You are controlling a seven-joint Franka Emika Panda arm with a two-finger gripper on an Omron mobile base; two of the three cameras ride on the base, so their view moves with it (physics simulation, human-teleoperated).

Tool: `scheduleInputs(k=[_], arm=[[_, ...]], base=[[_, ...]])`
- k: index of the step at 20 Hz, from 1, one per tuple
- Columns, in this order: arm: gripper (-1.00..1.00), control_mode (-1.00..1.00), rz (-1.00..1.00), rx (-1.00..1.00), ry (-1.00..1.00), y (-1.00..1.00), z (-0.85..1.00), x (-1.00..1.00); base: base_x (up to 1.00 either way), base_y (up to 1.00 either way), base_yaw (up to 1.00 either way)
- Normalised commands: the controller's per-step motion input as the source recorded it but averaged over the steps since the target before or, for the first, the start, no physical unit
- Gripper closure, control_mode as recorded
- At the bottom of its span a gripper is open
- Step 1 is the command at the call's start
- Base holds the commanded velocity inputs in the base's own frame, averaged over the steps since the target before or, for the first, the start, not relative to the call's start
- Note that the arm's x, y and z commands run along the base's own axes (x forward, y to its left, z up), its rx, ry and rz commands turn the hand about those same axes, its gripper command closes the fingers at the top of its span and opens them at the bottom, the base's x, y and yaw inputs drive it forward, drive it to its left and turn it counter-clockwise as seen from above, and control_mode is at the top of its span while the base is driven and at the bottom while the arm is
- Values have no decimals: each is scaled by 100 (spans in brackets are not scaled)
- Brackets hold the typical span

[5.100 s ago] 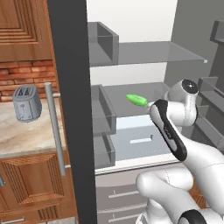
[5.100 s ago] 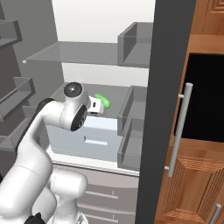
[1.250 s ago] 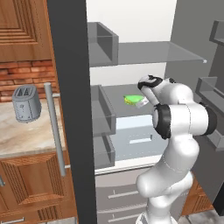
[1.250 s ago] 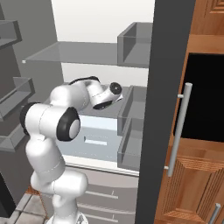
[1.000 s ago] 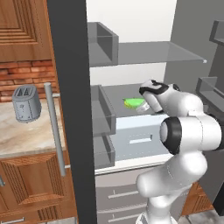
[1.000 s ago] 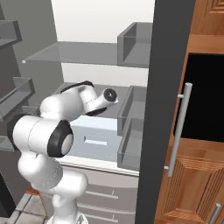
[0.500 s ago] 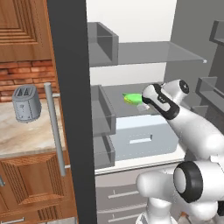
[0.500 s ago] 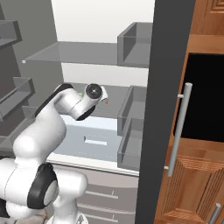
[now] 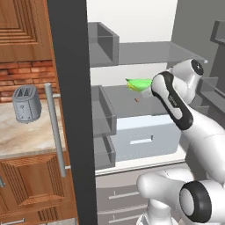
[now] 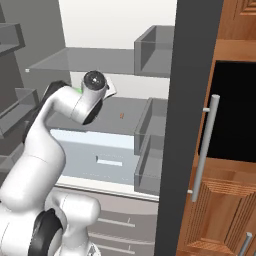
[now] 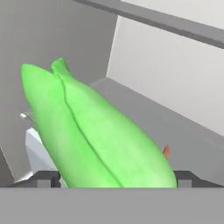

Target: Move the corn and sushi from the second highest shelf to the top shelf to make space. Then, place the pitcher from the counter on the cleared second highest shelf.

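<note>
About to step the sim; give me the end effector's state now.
End effector: open, jaws standing either side of the corn, not clamped on it.

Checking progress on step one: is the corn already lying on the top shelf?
No. The corn is below the top shelf, at the level of the second highest shelf, right in front of the gripper.

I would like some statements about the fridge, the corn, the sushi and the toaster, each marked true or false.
1. The corn lies between the open gripper fingers. True.
2. The sushi sits on the top shelf. False: it lies on the shelf below.
3. The toaster stands on the counter. True.
4. The corn is red. False: it is bright green.
</note>
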Motion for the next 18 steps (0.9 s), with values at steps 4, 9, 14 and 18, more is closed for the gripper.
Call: scheduleInputs(k=[4,9,14,18], arm=[[100,-100,0,0,-7,5,52,-53],[100,-100,0,5,-20,20,57,-19],[100,-100,-4,6,-17,4,66,1],[100,-100,-9,2,-1,0,54,21]], base=[[0,0,0],[0,0,0],[0,0,0],[0,0,0]])
